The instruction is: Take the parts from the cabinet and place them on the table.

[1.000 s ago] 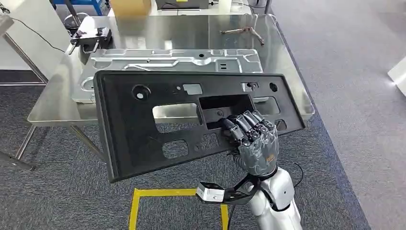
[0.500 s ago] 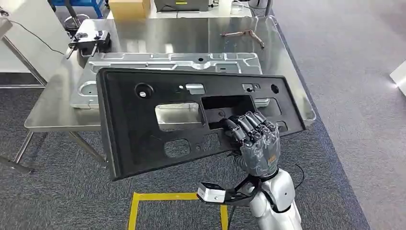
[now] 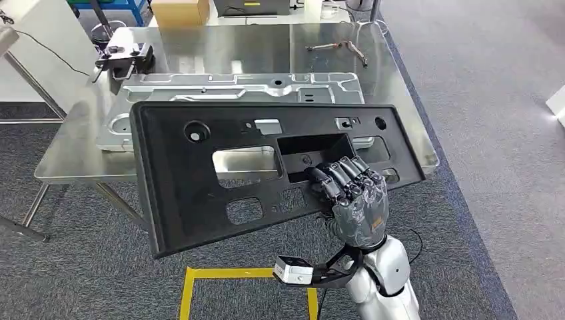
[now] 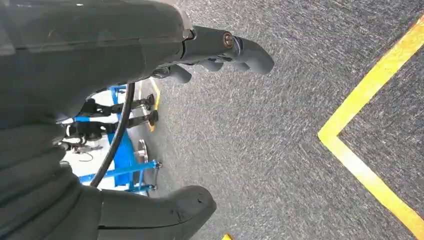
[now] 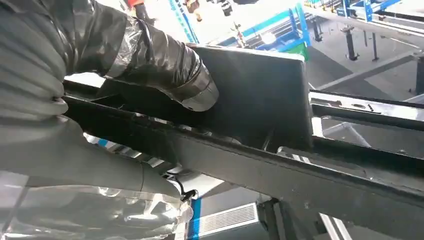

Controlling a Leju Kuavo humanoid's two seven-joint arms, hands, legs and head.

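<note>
the head camera looks forward and down from high on the robot, taking in the shiny steel table (image 3: 400, 87) and grey carpet from a middling distance. the right wrist camera sits close behind the right hand (image 5: 75, 100), facing along the wide black plastic panel with cut-out openings (image 5: 260, 100); both views share that panel (image 3: 200, 173) and hand (image 3: 350, 193). the left wrist camera points down at the carpet and a yellow tape line (image 4: 370, 80), close behind the left hand (image 4: 150, 50)

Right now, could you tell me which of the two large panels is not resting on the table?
The black plastic panel: the right hand holds it tilted before the table, while the silver metal panel lies flat there.
</note>
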